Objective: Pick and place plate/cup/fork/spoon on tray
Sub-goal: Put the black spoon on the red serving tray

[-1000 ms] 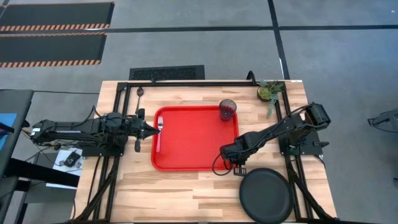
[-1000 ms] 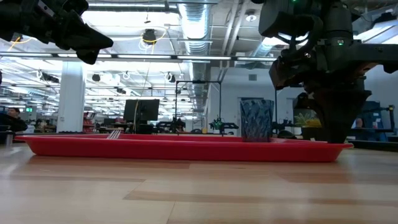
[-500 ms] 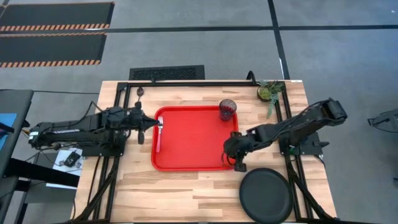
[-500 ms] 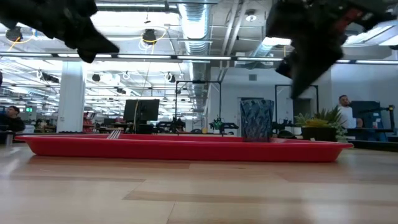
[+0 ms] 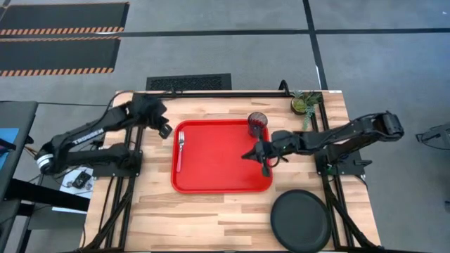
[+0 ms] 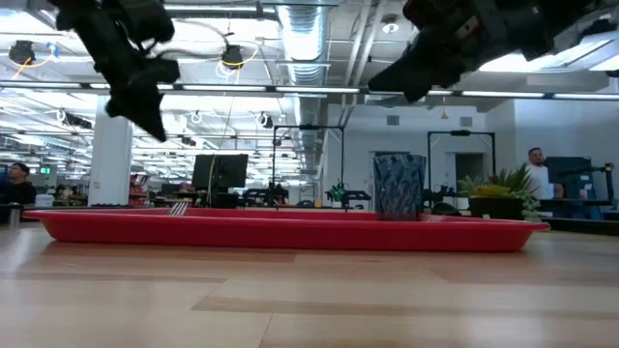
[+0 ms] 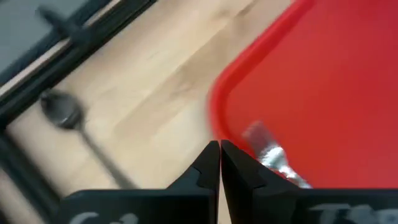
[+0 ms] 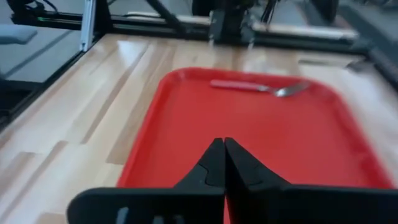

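The red tray (image 5: 221, 158) lies mid-table. The red-handled fork (image 5: 180, 151) lies flat on the tray's left part and also shows in the right wrist view (image 8: 258, 87). The dark-tinted cup (image 5: 257, 124) stands upright in the tray's far right corner. The black plate (image 5: 301, 220) lies on the table off the tray's near right corner. The dark spoon (image 7: 62, 112) lies on the table near the far left edge. My left gripper (image 5: 166, 131) is shut and empty, in the air off the tray's far left corner. My right gripper (image 5: 246, 156) is shut and empty, above the tray's right part.
A small potted plant (image 5: 306, 104) stands at the table's far right corner. Black frame rails (image 5: 211, 93) run along the table's far edge and sides. Bare wood lies in front of the tray, left of the plate.
My left gripper has drawn back from the fork's tines, come down and swung toward the table's far left corner. My right gripper has risen from beside the plate and gone toward the far edge, over the tray's right part. The fork, cup and plate have stayed put.
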Action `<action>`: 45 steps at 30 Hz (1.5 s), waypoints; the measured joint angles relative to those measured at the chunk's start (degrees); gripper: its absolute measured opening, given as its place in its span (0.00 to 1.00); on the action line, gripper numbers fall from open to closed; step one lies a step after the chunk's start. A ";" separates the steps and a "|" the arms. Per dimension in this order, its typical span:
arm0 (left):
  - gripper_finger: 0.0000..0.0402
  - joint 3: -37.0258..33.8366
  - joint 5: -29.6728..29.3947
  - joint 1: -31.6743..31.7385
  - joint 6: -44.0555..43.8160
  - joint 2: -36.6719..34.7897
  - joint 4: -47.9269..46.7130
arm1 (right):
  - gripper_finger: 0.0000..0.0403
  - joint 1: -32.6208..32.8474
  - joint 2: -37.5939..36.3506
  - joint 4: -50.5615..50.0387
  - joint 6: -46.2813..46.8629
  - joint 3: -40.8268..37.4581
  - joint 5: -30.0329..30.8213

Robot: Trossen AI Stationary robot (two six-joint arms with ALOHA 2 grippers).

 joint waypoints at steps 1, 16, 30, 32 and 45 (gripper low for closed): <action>0.00 1.15 0.27 1.67 0.55 2.08 -0.96 | 0.03 -0.53 -0.51 0.23 -1.28 -0.01 -0.01; 0.01 20.41 -3.33 16.41 7.93 35.08 -14.61 | 0.02 -1.39 -3.70 4.21 -3.39 -0.07 0.68; 0.27 19.28 -3.98 22.80 5.19 42.01 -9.52 | 0.03 -0.71 -3.56 4.07 -4.82 -0.12 1.84; 0.30 18.27 -2.84 23.20 4.66 42.01 -7.25 | 0.03 -0.71 -3.56 4.12 -4.82 -0.12 1.86; 0.32 17.50 -3.65 23.77 3.61 41.99 -5.01 | 0.03 -0.71 -3.56 5.41 -4.85 -0.10 1.86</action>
